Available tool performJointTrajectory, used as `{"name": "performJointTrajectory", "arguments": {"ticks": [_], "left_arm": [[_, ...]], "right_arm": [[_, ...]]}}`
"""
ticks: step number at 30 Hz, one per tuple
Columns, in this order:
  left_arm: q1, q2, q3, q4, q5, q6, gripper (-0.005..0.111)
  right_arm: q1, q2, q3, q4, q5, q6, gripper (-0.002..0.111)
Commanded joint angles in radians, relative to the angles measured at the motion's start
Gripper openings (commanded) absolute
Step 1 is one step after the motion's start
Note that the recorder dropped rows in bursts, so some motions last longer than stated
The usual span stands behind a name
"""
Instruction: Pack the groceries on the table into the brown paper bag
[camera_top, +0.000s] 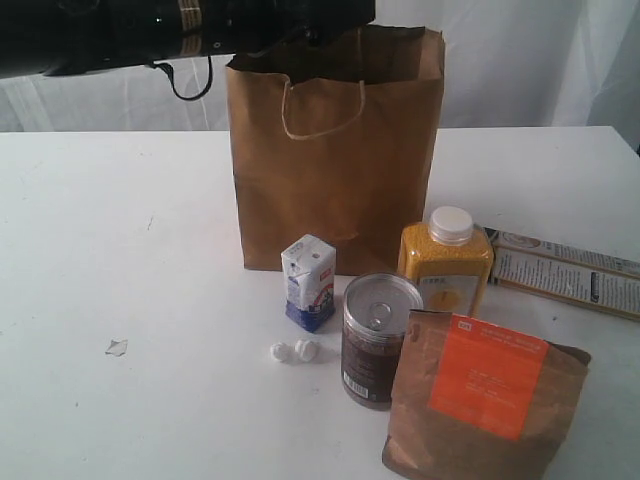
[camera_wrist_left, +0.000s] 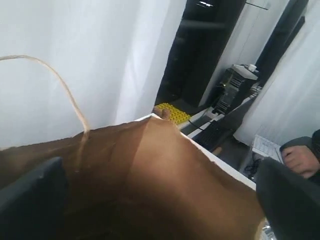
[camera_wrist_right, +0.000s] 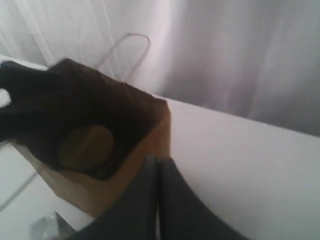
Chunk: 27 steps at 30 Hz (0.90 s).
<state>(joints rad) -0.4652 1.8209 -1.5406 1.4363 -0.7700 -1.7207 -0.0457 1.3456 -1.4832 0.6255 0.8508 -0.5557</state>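
Nearest of all, the orange-labelled brown pouch (camera_top: 485, 405) stands at the front right of the white bench (camera_top: 100, 250). The dark silver-topped can (camera_top: 378, 340) is just beside it on the left; I cannot tell whether they touch. Beyond the can stand the small white-blue carton (camera_top: 308, 282) and, further right, the white-capped yellow bottle (camera_top: 447, 262). Two small white lumps (camera_top: 295, 351) lie just in front of the carton. The flat printed box (camera_top: 565, 270) lies beside the bottle, toward the right edge.

Behind them all the brown paper bag (camera_top: 335, 160) stands upright and open, its cord handle (camera_top: 322, 115) hanging down the front. The black left arm (camera_top: 180, 30) reaches in over the bag's mouth. Seen from the wrist, the left gripper (camera_wrist_left: 157, 185) is spread wide above the open bag, holding nothing. The right gripper (camera_wrist_right: 159, 165) has its fingers pressed together, empty, close by the bag's top corner. A round dull-yellow shape (camera_wrist_right: 85, 147) sits inside the bag, too blurred to name.
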Motion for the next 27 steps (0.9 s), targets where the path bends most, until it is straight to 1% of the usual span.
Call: {"name": "performJointTrajectory", "arguments": {"ticks": [1, 3, 6, 9, 11, 12, 13, 15, 16, 17, 19, 20, 23, 26, 27], "left_arm": [[0.017, -0.018, -0.007, 0.013, -0.071, -0.007, 0.105], [0.031, -0.026, -0.007, 0.019, -0.086, -0.007, 0.105], [0.057, -0.053, -0.007, 0.074, -0.064, -0.007, 0.105], [0.098, -0.093, -0.007, 0.144, -0.022, -0.007, 0.103], [0.129, -0.129, -0.007, 0.217, 0.0, -0.022, 0.096], [0.142, -0.148, -0.007, 0.249, 0.012, -0.043, 0.091], [0.16, -0.167, -0.007, 0.294, 0.024, -0.08, 0.082], [0.186, -0.203, -0.007, 0.308, 0.04, -0.119, 0.064], [0.21, -0.222, -0.007, 0.308, 0.037, -0.127, 0.048], [0.226, -0.235, -0.007, 0.308, 0.033, -0.129, 0.037], [0.264, -0.264, -0.007, 0.308, 0.031, -0.13, 0.005], [0.284, -0.274, -0.007, 0.308, 0.031, -0.123, 0.001], [0.341, -0.3, -0.007, 0.308, 0.055, -0.127, 0.0], [0.404, -0.315, -0.001, 0.308, 0.132, -0.174, 0.0], [0.423, -0.321, 0.013, 0.308, 0.188, -0.21, 0.0]], "right_arm": [[-0.002, -0.031, -0.006, -0.331, 0.119, 0.201, 0.0], [-0.002, -0.039, -0.004, -0.454, 0.197, 0.25, 0.0], [-0.002, -0.06, 0.016, -0.595, 0.257, 0.248, 0.0], [-0.002, -0.1, 0.035, -0.643, 0.259, 0.243, 0.0], [-0.002, -0.135, 0.047, -0.639, 0.259, 0.22, 0.0], [-0.002, -0.147, 0.052, -0.62, 0.267, 0.197, 0.0], [-0.002, -0.159, 0.064, -0.583, 0.279, 0.151, 0.0], [-0.002, -0.169, 0.091, -0.504, 0.314, 0.02, 0.0], [-0.002, -0.169, 0.11, -0.46, 0.345, -0.09, 0.0], [-0.002, -0.167, 0.133, -0.412, 0.367, -0.174, 0.0], [-0.002, -0.151, 0.183, -0.328, 0.37, -0.349, 0.0], [-0.002, -0.141, 0.202, -0.302, 0.37, -0.383, 0.0], [-0.002, -0.086, 0.244, -0.251, 0.366, -0.476, 0.0], [-0.002, -0.027, 0.252, -0.213, 0.365, -0.578, 0.0], [-0.002, -0.009, 0.252, -0.199, 0.365, -0.604, 0.0]]}}
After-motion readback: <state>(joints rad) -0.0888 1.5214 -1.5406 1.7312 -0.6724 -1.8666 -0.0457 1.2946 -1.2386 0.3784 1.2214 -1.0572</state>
